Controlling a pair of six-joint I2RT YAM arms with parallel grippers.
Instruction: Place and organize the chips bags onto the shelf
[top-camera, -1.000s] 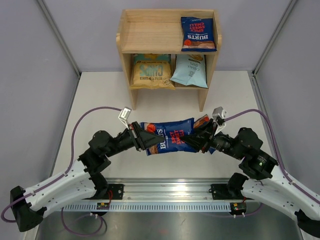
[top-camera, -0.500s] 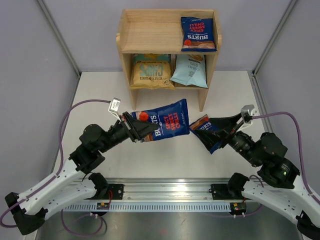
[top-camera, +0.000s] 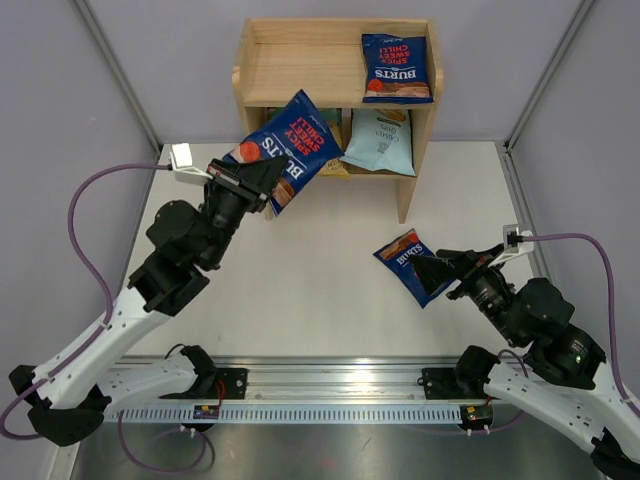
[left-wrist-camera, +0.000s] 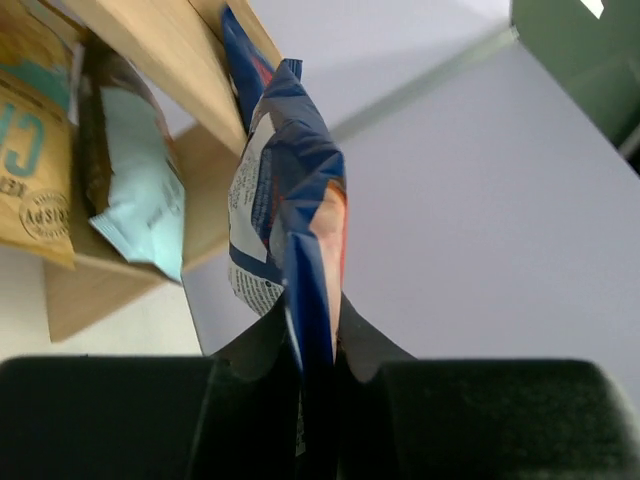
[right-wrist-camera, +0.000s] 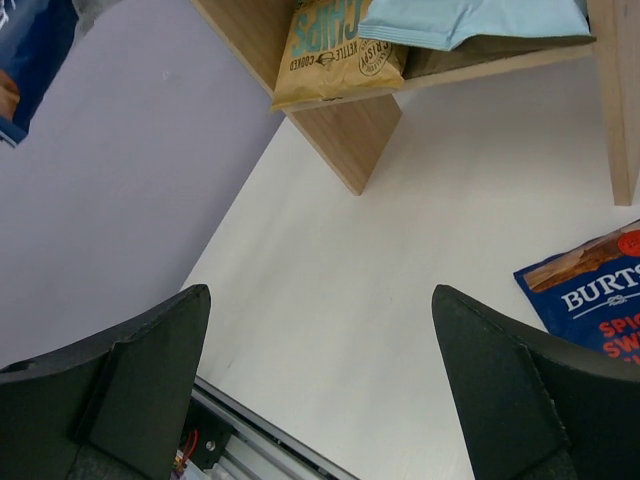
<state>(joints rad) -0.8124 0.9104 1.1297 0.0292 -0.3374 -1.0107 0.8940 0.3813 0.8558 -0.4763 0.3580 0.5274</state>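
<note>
Top external: left pincer (top-camera: 262, 185) clamping Burts bag (top-camera: 292, 138), hovering tilted before shelf (top-camera: 290, 70) top tier. Right pincer (top-camera: 440, 270) gaping beside second Burts bag (top-camera: 399, 254) lying on counter (top-camera: 320, 310). Risk: tilted bag catching shelf lip, slipping free.

Your right gripper (right-wrist-camera: 320, 300): fingers spread wide, empty.
Burts bag (right-wrist-camera: 590, 290): flat on table (right-wrist-camera: 330, 260), right edge.
Shelf (right-wrist-camera: 345, 135): tan bag (right-wrist-camera: 335, 45) beside pale blue bag (right-wrist-camera: 470, 20).
Dark blue bag (right-wrist-camera: 30, 50): top left, cropped.

white table (top-camera: 330, 300) | grey wall panels (top-camera: 180, 60) — behind, both sides | slotted metal rail (top-camera: 340, 390) — near edge
</note>
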